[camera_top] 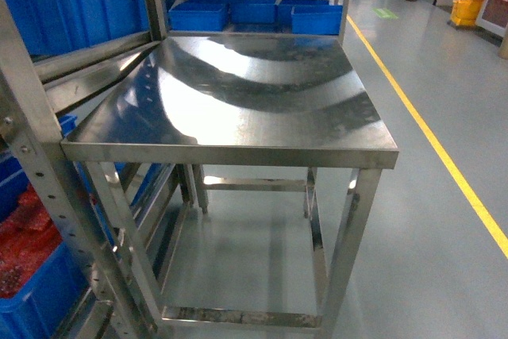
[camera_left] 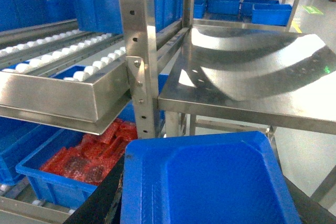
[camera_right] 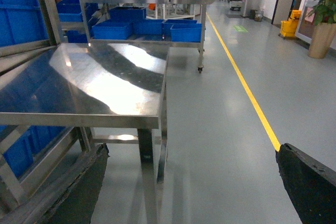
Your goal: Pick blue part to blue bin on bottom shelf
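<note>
My left gripper (camera_left: 207, 203) is shut on the bright blue part that fills the gap between its black fingers (camera_left: 100, 200). The part hangs in front of the rack, tilted. The blue part is in view. Low on the rack, a blue crate (camera_left: 50, 184) of red parts stands on the bottom shelf (camera_left: 21, 214), and another blue bin (camera_left: 21, 140) shows in part to its left. My right gripper (camera_right: 194, 192) is open over bare floor with nothing between its fingers. Neither gripper shows in the head view.
A steel table (camera_top: 238, 93) stands in front, beside the rack's upright post (camera_left: 137, 51). A sloping roller shelf (camera_left: 58, 90) juts out above the red-parts crate (camera_top: 32, 291). More blue bins (camera_top: 254, 13) sit behind the table. A yellow floor line (camera_right: 247, 93) runs along the right.
</note>
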`<state>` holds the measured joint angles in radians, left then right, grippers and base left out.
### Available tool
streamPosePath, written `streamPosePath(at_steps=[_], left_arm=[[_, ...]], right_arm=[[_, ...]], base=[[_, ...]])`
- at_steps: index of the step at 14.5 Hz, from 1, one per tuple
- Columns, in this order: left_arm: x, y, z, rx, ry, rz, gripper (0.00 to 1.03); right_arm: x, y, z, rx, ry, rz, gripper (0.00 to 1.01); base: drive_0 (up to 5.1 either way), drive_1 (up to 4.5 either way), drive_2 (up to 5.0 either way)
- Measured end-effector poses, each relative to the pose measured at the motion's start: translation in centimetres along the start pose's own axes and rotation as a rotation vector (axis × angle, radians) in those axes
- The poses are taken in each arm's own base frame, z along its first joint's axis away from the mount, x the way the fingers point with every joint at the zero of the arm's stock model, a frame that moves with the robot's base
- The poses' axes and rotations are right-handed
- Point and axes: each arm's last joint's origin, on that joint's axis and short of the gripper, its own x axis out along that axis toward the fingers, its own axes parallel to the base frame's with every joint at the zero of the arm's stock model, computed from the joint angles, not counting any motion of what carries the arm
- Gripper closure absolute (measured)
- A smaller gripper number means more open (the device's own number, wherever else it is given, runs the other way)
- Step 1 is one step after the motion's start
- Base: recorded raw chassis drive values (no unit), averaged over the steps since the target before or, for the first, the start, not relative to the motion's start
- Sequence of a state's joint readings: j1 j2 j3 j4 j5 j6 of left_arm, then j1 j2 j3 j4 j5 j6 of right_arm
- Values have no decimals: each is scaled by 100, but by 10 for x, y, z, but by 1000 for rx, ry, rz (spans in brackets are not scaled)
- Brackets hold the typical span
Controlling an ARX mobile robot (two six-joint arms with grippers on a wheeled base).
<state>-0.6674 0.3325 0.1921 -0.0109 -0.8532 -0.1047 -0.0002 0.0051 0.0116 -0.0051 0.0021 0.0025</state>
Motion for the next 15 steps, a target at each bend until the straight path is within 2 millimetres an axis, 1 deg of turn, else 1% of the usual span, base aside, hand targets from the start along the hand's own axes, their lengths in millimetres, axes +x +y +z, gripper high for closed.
streamPosePath(at_steps=[15], left_arm=[[0, 0, 0, 0, 0, 0, 59]], right_arm=[[0, 0, 0, 0, 0, 2, 3]], base=[[-501, 244, 244]])
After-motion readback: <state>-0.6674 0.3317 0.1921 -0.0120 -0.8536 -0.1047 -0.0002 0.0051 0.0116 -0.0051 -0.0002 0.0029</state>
